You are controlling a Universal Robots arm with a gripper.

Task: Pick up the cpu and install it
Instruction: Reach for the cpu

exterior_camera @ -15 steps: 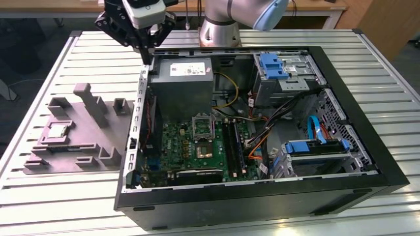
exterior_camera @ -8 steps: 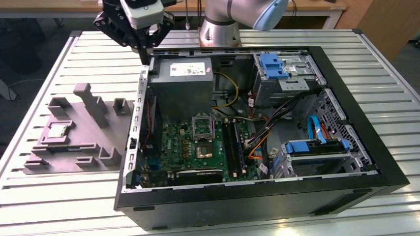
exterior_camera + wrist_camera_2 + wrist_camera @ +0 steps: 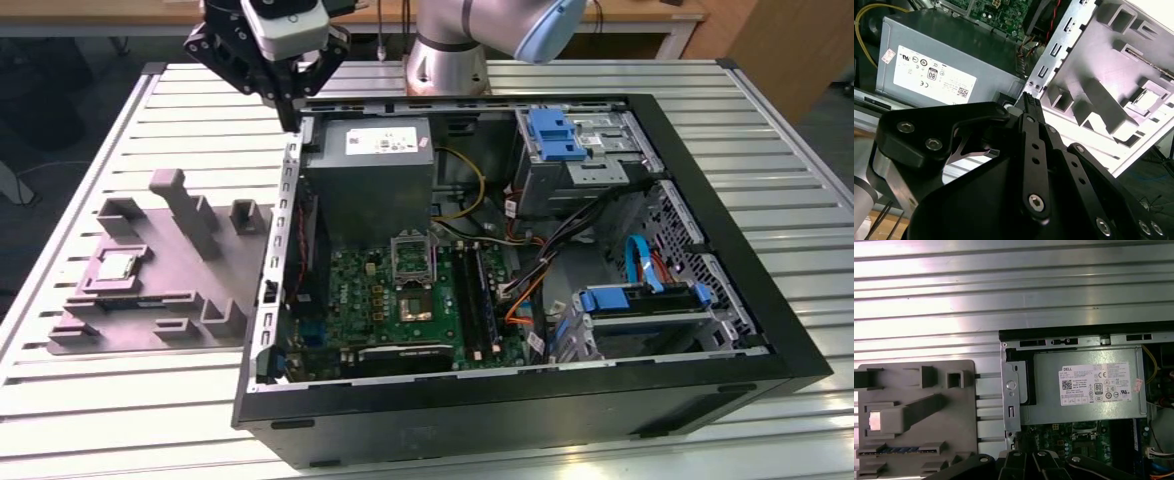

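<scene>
The cpu (image 3: 116, 266) is a small pale silver square lying in a recess of the grey plastic fixture (image 3: 160, 290), on the exterior view's left beside the open computer case (image 3: 534, 400). It also shows in the first wrist view as the cpu (image 3: 875, 421) and in the second wrist view as the cpu (image 3: 1149, 97). My gripper (image 3: 288, 118) hangs above the far left corner of the case, well away from the cpu, its black fingers (image 3: 1029, 115) closed together on nothing. The motherboard socket (image 3: 411, 300) lies inside the case.
A grey power supply box (image 3: 371, 175) with a white label sits just under the gripper. Cables, blue drive brackets (image 3: 641, 300) and memory slots crowd the case. The fixture carries upright posts (image 3: 174, 195). All of it rests on a slatted metal table (image 3: 120, 420).
</scene>
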